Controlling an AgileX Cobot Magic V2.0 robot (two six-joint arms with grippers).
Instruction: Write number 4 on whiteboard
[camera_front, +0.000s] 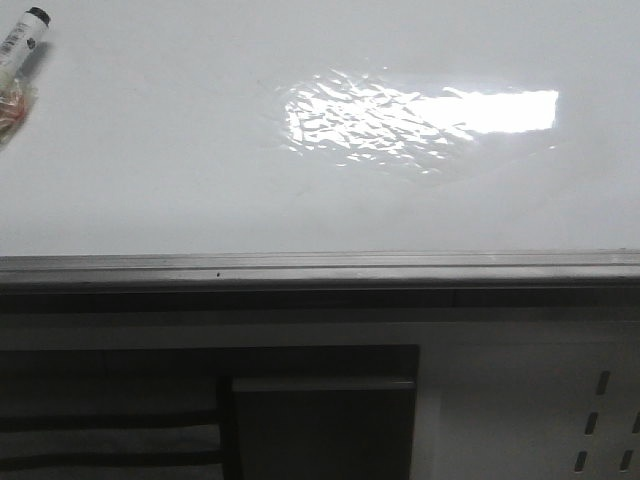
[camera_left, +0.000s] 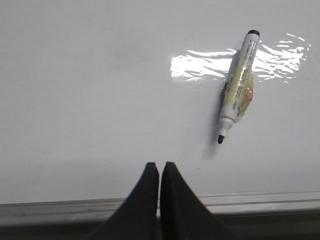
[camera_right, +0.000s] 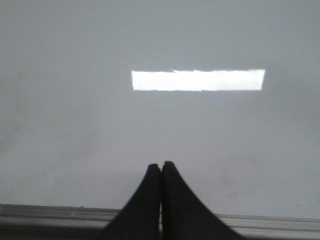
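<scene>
The whiteboard (camera_front: 180, 150) lies flat, glossy white, with a rippled light reflection and a grey metal edge rail (camera_front: 300, 268). No number 4 shows on it. An uncapped marker (camera_front: 22, 42) with a white and yellow label lies on the board at the front view's upper left edge; in the left wrist view the marker (camera_left: 239, 87) lies with its black tip toward the rail. My left gripper (camera_left: 160, 165) is shut and empty, over the board's near edge, apart from the marker. My right gripper (camera_right: 161, 165) is shut and empty over the board (camera_right: 75, 125). Neither gripper shows in the front view.
Below the rail stands a grey cabinet (camera_front: 520, 400) with a dark panel (camera_front: 320, 420) and slots at its right. The bright reflection (camera_front: 420, 115) sits on the board right of centre.
</scene>
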